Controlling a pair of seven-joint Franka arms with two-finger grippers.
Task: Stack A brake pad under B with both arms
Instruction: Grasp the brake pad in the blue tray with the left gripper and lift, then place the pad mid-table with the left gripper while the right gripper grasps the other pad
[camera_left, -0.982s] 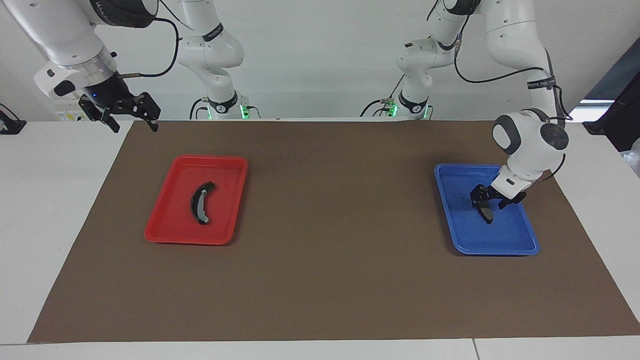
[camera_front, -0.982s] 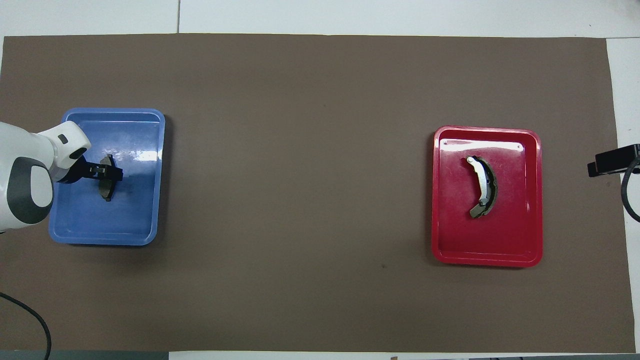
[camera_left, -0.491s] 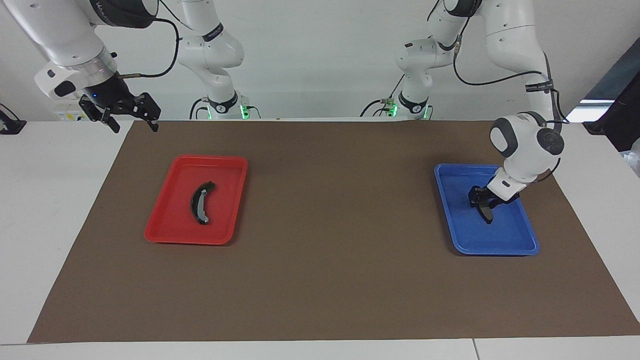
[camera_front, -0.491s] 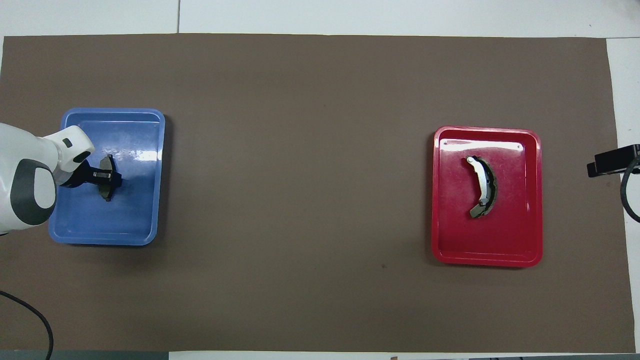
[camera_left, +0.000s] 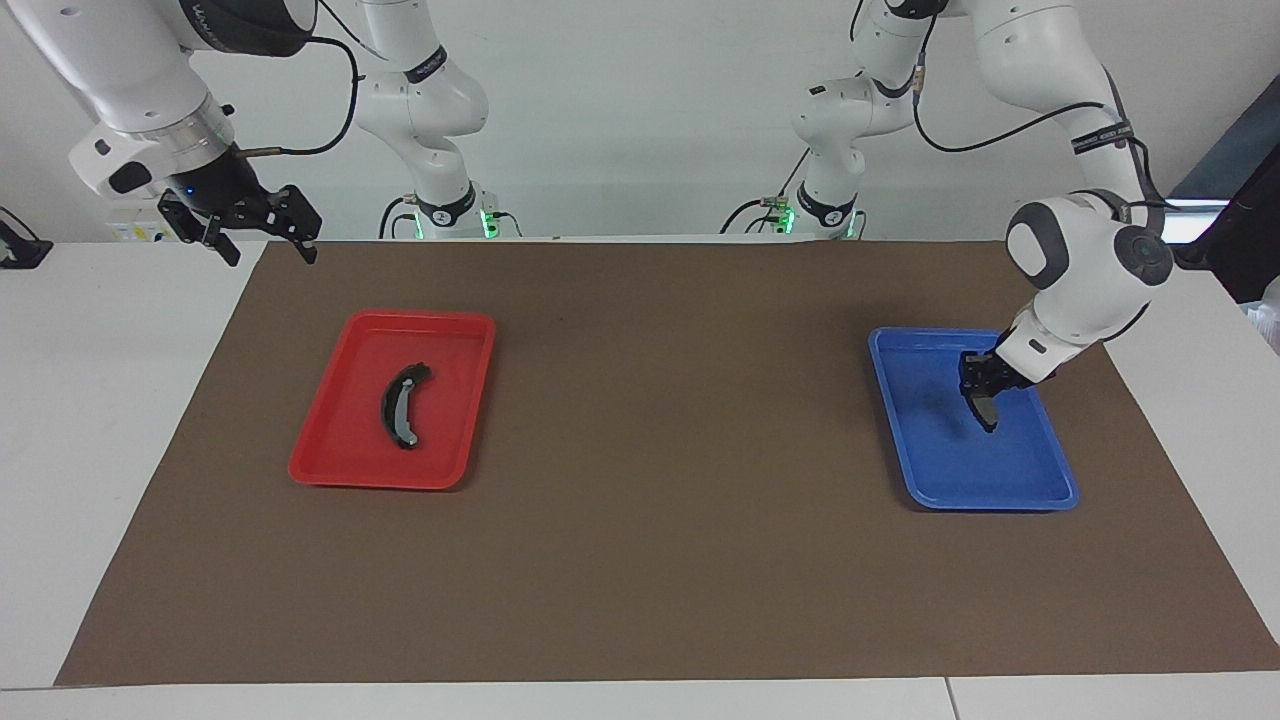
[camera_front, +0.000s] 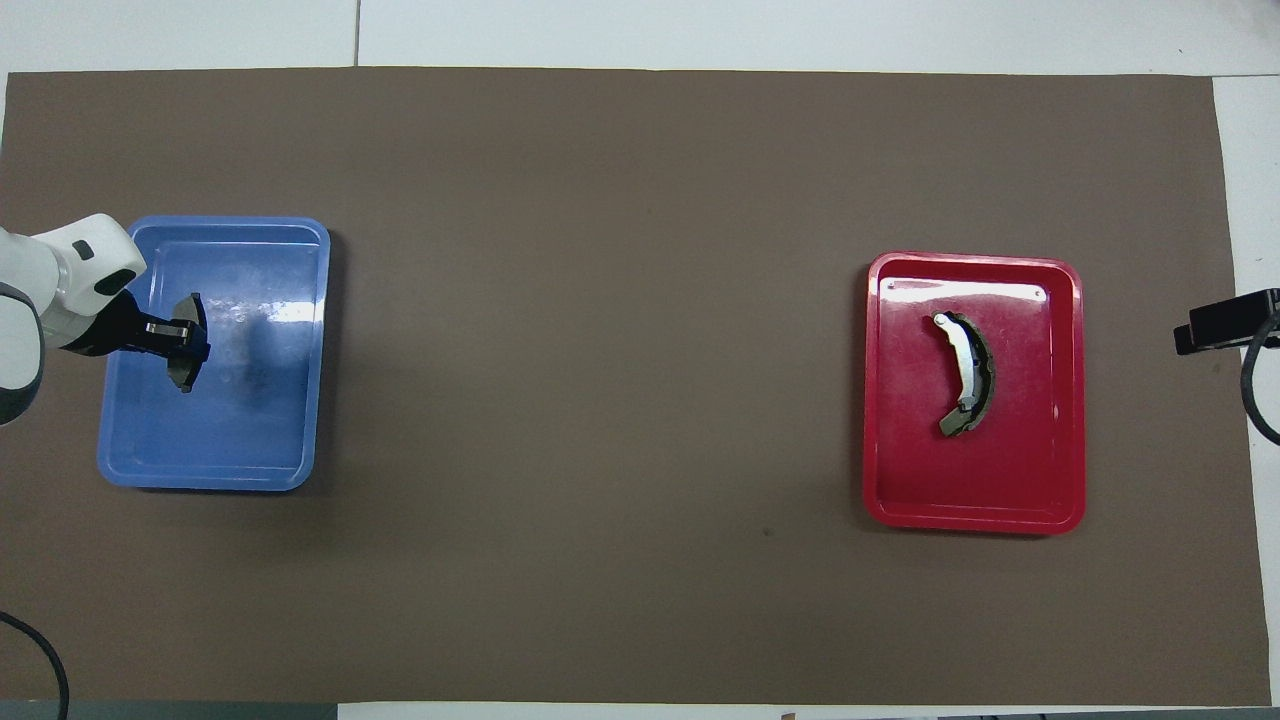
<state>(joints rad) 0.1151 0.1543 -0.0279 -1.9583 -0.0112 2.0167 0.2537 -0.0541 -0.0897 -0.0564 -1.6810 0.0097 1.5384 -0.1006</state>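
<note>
My left pincer (camera_left: 984, 392) is clamped on the A brake pad (camera_left: 988, 411) and holds it in the air over the blue tray (camera_left: 1000, 492), at the left arm's end of the tabletop (camera_left: 640, 560). The pad hangs edge-down below the fingers, gripped near its middle. Risk one: a weak hold could let the pad swing or slip during transfer, dropping it onto the tray or the brown mat (camera_left: 680, 450). Risk two: it may arrive tilted and not lie flat as a base.

B (camera_left: 402, 404), the crescent brake pad, lies in the red tray (camera_left: 340, 470) toward the right arm's end, well apart from A. Risk three: its curved form may rock or slide off the shorter pad.

My right pincer (camera_left: 258, 228) waits with fingers spread above the middle of the mat's right edge.
</note>
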